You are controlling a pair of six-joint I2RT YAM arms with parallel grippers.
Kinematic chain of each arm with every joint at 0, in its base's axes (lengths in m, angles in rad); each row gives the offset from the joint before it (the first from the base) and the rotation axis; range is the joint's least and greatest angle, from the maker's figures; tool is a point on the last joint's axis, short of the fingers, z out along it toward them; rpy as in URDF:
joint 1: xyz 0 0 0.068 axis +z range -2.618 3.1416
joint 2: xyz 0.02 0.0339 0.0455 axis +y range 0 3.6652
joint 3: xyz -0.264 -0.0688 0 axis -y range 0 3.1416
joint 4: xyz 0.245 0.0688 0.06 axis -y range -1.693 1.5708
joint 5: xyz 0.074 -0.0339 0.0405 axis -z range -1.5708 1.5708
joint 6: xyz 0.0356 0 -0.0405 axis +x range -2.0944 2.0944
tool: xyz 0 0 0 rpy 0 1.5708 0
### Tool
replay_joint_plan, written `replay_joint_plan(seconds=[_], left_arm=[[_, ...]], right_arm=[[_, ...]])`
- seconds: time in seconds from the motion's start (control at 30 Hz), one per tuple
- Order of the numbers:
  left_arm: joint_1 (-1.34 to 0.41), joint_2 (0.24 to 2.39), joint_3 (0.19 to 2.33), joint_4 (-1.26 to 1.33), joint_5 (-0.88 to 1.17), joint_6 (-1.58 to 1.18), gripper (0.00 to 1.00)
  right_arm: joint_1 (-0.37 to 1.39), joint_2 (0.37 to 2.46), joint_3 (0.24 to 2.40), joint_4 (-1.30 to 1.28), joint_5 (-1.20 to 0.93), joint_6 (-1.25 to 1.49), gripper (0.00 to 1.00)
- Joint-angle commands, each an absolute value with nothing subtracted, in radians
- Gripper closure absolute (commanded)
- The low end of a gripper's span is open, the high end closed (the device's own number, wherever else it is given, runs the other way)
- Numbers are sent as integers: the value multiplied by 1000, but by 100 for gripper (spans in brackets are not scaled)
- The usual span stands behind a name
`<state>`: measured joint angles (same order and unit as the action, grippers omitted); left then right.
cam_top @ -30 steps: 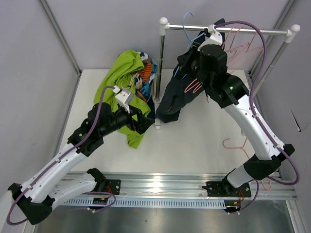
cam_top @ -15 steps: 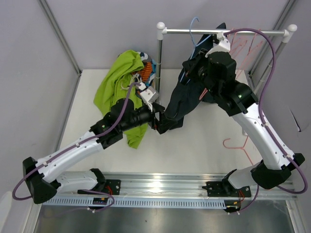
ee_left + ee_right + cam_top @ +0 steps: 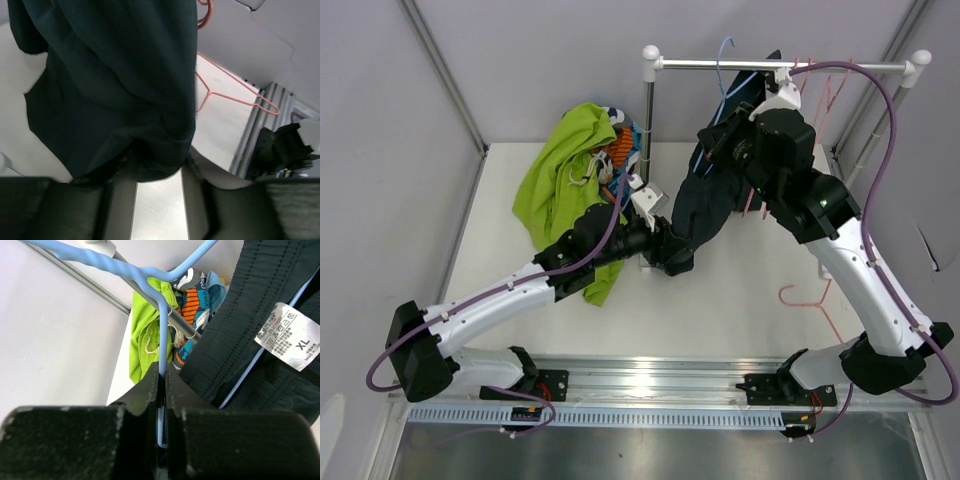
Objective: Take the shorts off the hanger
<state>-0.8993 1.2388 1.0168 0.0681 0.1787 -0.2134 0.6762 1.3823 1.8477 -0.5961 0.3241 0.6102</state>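
Dark navy shorts (image 3: pixel 705 205) hang from a light blue hanger (image 3: pixel 722 62) at the rack's rail (image 3: pixel 820 66). My right gripper (image 3: pixel 728 130) is shut on one arm of the hanger, with the shorts' waistband (image 3: pixel 250 305) and its white XL label beside it. My left gripper (image 3: pixel 672 252) sits at the shorts' lower hem. In the left wrist view the hem (image 3: pixel 157 162) is bunched between my fingers, and the left gripper (image 3: pixel 157 170) is closing on it. Lime green shorts (image 3: pixel 560 170) and patterned shorts (image 3: pixel 620 150) lie heaped on the table at the back left.
The rack's upright post (image 3: pixel 648 130) stands between the heap and the hanging shorts. Empty pink hangers (image 3: pixel 825 95) hang on the rail at the right. Another pink hanger (image 3: pixel 810 295) lies on the table near the right arm. Grey walls stand close on both sides.
My left arm has reached right from the green heap to the navy shorts' hem and its jaws are closing there. The right arm has shifted slightly right with the hanger.
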Motion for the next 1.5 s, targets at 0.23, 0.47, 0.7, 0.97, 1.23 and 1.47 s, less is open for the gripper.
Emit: replay_joint_plan(seconds=[0.23,0.47,0.7,0.97,1.23,1.47], left_arm=[[-942,1177,945,158,92,-199,100],[-1083,1000,707,189,8,-257,100],[-1226,873,558,193,-121,-339,100],[-1223,991,705,151,-202,-278,100],[-1067,1405,1211,-12,-265,-232,100],[-953,1551,1396,-173,-248,-262,100]], right_arm=[[672,1318,1934,-505,344,600,100],[600,1388,2060,-544,285,606,100],[561,1440,2152,-586,252,615,100],[558,1417,2091,-597,184,696,100],[592,1283,1858,-535,-46,868,100],[588,1243,1859,-580,-100,894,100]])
